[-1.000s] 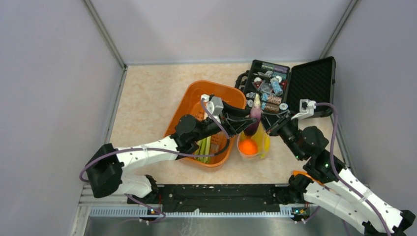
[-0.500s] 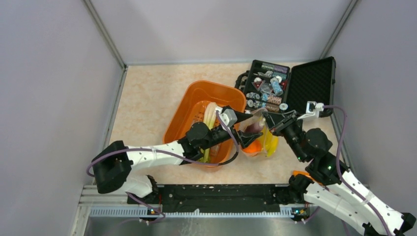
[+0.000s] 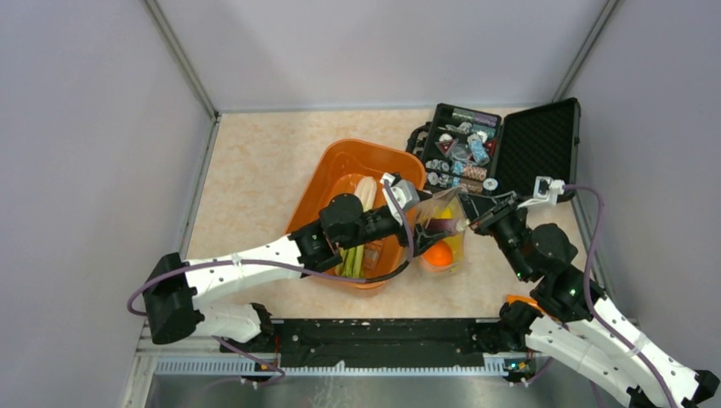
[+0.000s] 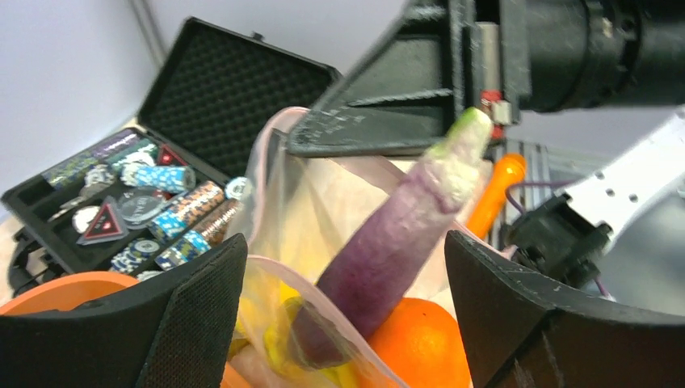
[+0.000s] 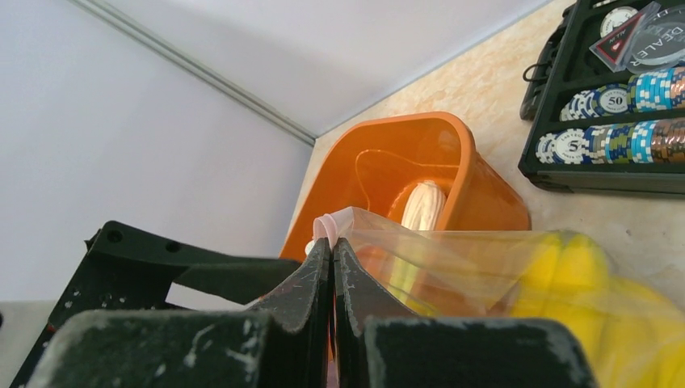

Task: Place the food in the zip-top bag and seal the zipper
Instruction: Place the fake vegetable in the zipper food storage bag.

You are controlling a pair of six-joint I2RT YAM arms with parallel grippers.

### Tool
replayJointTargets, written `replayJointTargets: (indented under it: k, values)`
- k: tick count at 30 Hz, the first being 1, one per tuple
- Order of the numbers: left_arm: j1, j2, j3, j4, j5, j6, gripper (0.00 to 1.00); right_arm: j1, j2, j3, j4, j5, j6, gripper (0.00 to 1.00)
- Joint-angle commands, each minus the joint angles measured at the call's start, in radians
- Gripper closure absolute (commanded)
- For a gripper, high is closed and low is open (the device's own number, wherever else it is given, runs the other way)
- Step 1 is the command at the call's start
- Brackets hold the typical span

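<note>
At mid-worktop (image 3: 255,170), between basket (image 3: 340,166) and case (image 3: 536,144), the zip-top bag (image 3: 442,242) gaped, with eggplant (image 4: 388,242), orange (image 3: 438,253) and bananas (image 5: 582,267) inside. Right end effector (image 5: 331,242) clenched its rim; left end effector (image 4: 343,246) released. Film judged thin, floppy, slippery — best gripped at the zipper (image 5: 326,221).

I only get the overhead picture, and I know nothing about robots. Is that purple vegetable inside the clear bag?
Observer: Partly. The left wrist camera shows the eggplant leaning in the bag beside the orange, with its green tip poking above the mouth.
Operator: Is the left claw gripping it?
Observer: No. The left claw is open, spread wide on either side of it.
Operator: What holds the bag up?
Observer: The right wrist camera shows the right claw shut on the bag's pink zipper edge.
</note>
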Motion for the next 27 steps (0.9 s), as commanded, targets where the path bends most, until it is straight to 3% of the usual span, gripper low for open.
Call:
replayJointTargets:
  k: [1,4,10,14,21,23,27]
  values:
    - [-0.002,-0.001,0.105,-0.139,0.209,0.087,0.10,-0.006,0.003,0.042,0.051,-0.016,-0.015,1.00]
    - [-0.004,0.026,0.188,-0.269,0.277,0.134,0.11,-0.006,0.004,0.047,0.046,-0.017,-0.015,1.00]
    - [-0.016,0.037,0.206,-0.321,0.279,0.246,0.09,-0.006,0.008,0.047,0.043,-0.021,-0.011,1.00]
    - [-0.022,0.088,0.292,-0.441,0.287,0.280,0.14,-0.007,0.020,0.047,0.051,-0.024,-0.012,1.00]
    - [-0.042,0.124,0.314,-0.406,0.216,0.267,0.18,-0.006,0.024,0.049,0.050,-0.026,-0.009,1.00]
    - [-0.043,0.136,0.323,-0.414,0.182,0.266,0.20,-0.006,0.025,0.050,0.047,-0.026,-0.010,1.00]
    - [-0.043,0.157,0.320,-0.401,0.134,0.264,0.36,-0.005,0.024,0.052,0.045,-0.025,-0.011,1.00]
